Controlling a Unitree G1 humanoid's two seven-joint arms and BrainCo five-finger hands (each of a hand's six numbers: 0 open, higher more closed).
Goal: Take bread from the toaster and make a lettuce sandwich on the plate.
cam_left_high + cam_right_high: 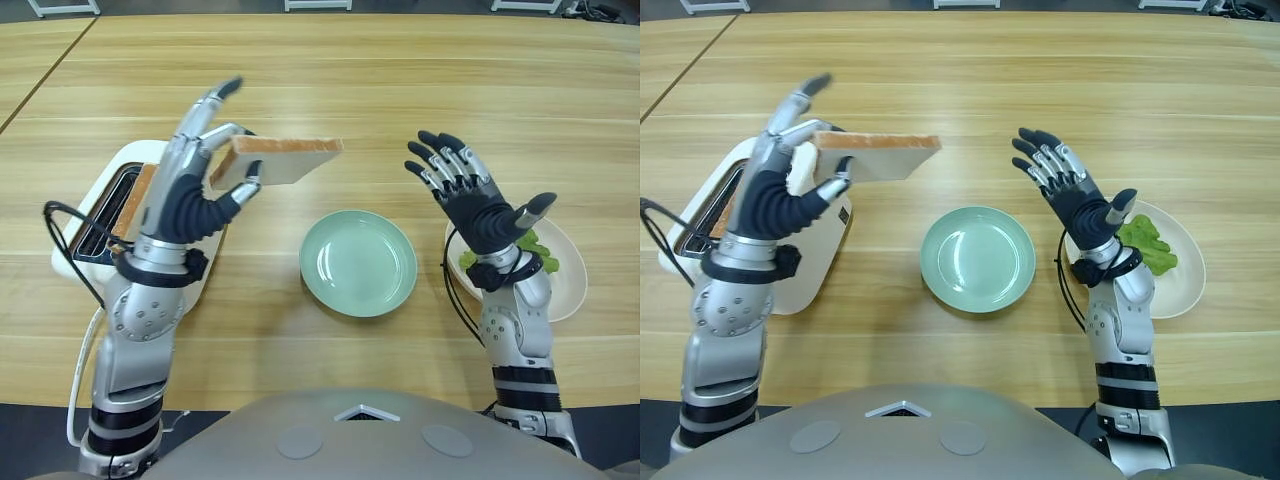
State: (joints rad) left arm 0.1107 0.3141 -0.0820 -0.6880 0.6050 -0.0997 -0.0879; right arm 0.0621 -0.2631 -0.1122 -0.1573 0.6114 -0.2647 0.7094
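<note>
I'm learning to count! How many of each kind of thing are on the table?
Bread slices: 2, the held slice in the left hand and the slot slice
Plates: 2, the green plate and the cream plate
Toaster: 1
Lettuce pile: 1
Total: 6

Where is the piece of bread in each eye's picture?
Left eye view: bread up and left of the middle, held in the left hand.
Right eye view: bread further to the left, held in the left hand.
Shared landmark: green plate, below and right of the bread in both.
</note>
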